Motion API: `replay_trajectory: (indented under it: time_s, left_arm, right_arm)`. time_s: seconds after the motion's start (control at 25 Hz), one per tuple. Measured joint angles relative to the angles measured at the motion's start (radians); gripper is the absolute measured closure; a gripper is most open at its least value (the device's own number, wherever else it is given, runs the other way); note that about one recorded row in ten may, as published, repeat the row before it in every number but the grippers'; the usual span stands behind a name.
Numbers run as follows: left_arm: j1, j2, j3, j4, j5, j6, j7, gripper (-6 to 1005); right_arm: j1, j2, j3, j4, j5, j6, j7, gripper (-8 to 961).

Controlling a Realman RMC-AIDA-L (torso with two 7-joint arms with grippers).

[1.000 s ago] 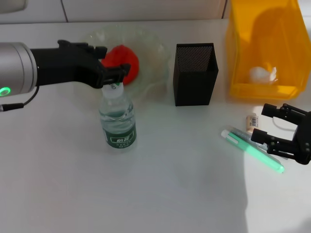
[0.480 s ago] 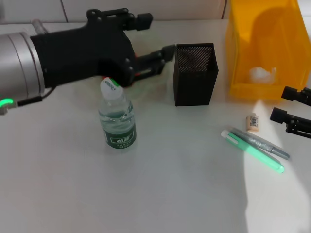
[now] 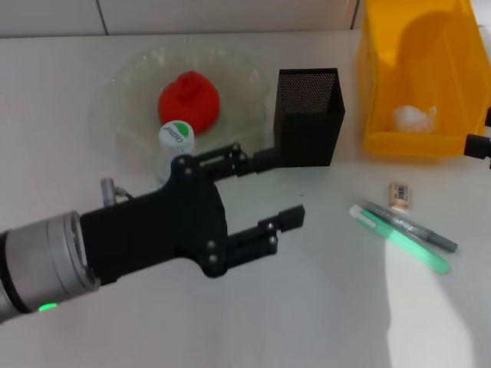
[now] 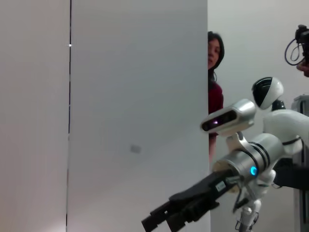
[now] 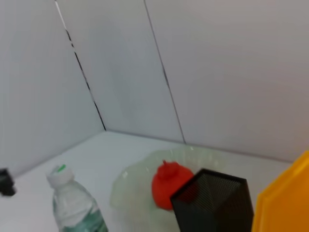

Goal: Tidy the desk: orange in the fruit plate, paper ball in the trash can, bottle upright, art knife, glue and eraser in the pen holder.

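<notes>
So orange point(image 3: 189, 100) sits in fruit plate point(image 3: 132, 73), paper ball point(image 3: 415, 116) in trash can point(image 3: 418, 77), bottle point(image 3: 176, 141) upright behind left hand point(image 3: 270, 195), fingers spread & empty; remaining: art knife point(image 3: 413, 227), glue point(image 3: 399, 239), eraser point(image 3: 399, 195) on bench point(image 3: 322, 307) near right → pen holder point(image 3: 308, 116); right hand point(image 3: 479, 144) at far-right edge, can't tell its grip.

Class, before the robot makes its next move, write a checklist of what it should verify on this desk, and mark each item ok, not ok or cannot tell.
1. orange in fruit plate: ok.
2. Paper ball in trash can: ok.
3. bottle upright: ok.
4. art knife, glue, eraser in pen holder: not ok, all three lie on the desk.
5. left gripper open and empty: ok.
6. right gripper ready: cannot tell, barely in view.
</notes>
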Motion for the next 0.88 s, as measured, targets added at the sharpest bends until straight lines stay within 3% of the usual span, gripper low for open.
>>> replay_trajectory:
  time_s: [0.08,0.12,0.24,0.28,0.32,0.44,0.48,0.6,0.8,0.88]
  left_arm:
    - [-0.027,0.001,0.008,-0.128,-0.018,0.03,0.086,374]
    - [-0.045,0.001,0.008,-0.185,-0.017,0.033,0.114,374]
    - [-0.073,0.003,0.008,-0.286,-0.016,0.034,0.181,366]
    - [-0.073,0.003,0.008,-0.286,-0.016,0.034,0.181,362]
    - [-0.085,0.003,0.008,-0.321,-0.015,0.033,0.204,358]
    - [-0.091,0.006,0.007,-0.34,-0.006,0.027,0.201,345]
    - [-0.092,0.006,0.004,-0.341,0.001,0.026,0.194,341]
    - [-0.092,0.006,0.001,-0.342,0.017,0.022,0.181,329]
    - [-0.092,0.007,0.0,-0.341,0.041,0.021,0.163,308]
    - [-0.09,0.006,0.0,-0.343,0.042,0.016,0.168,201]
  right_arm:
    - [0.029,0.0,-0.005,-0.14,-0.104,-0.016,0.17,163]
    - [0.029,0.0,-0.005,-0.14,-0.104,-0.016,0.17,163]
    - [0.077,-0.006,-0.008,-0.287,-0.226,-0.076,0.325,163]
    - [0.132,-0.013,-0.01,-0.378,-0.332,-0.147,0.425,163]
    - [0.132,-0.013,-0.01,-0.378,-0.332,-0.147,0.425,163]
    - [0.244,-0.024,-0.033,-0.461,-0.495,-0.283,0.55,164]
    - [0.308,-0.026,-0.071,-0.475,-0.582,-0.354,0.593,164]
    - [0.352,-0.023,-0.121,-0.467,-0.653,-0.376,0.606,164]
    - [0.41,-0.001,-0.259,-0.379,-0.735,-0.339,0.608,164]
    - [0.413,0.003,-0.343,-0.315,-0.733,-0.275,0.608,163]
